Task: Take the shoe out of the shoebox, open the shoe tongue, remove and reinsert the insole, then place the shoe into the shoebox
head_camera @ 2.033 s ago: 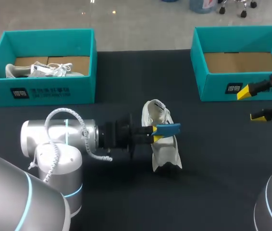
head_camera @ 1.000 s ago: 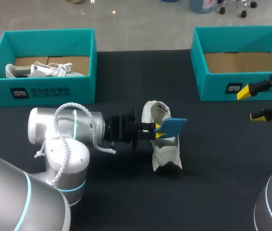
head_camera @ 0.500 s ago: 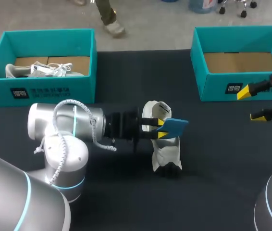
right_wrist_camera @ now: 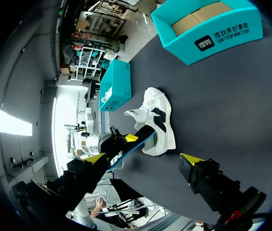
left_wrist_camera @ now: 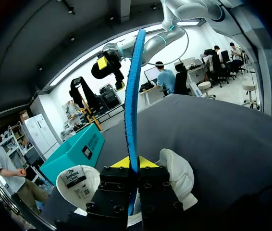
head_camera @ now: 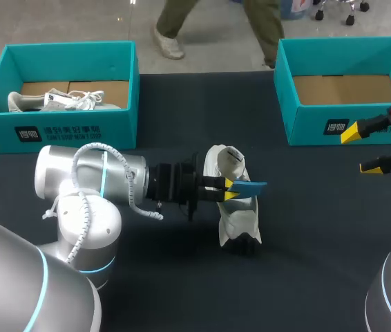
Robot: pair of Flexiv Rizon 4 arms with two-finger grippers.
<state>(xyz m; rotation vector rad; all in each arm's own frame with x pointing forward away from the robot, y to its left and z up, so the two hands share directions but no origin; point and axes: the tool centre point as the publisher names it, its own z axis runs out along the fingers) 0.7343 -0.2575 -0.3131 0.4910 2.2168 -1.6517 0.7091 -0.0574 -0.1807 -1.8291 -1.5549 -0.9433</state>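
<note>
A white shoe [head_camera: 235, 211] lies on the black table near its middle, toe toward the back. My left gripper [head_camera: 228, 191] hovers just over the shoe's collar, shut on one end of a blue insole [head_camera: 249, 187] that sticks out to the right above the shoe. In the left wrist view the insole [left_wrist_camera: 132, 91] runs edge-on straight out from the yellow tips of that gripper [left_wrist_camera: 131, 162], with the shoe [left_wrist_camera: 177, 174] under them. My right gripper [head_camera: 367, 148] stands open at the table's right side, in front of the empty teal shoebox [head_camera: 320, 126].
A second teal shoebox [head_camera: 64, 133] at the back left holds another white shoe [head_camera: 61, 101]. In the right wrist view the shoe [right_wrist_camera: 156, 120] and my left arm [right_wrist_camera: 102, 143] lie ahead of the open right gripper [right_wrist_camera: 142, 160].
The insole in my left gripper has rolled from showing its broad face to nearly edge-on and sits slightly lower over the shoe. My right arm has not moved.
</note>
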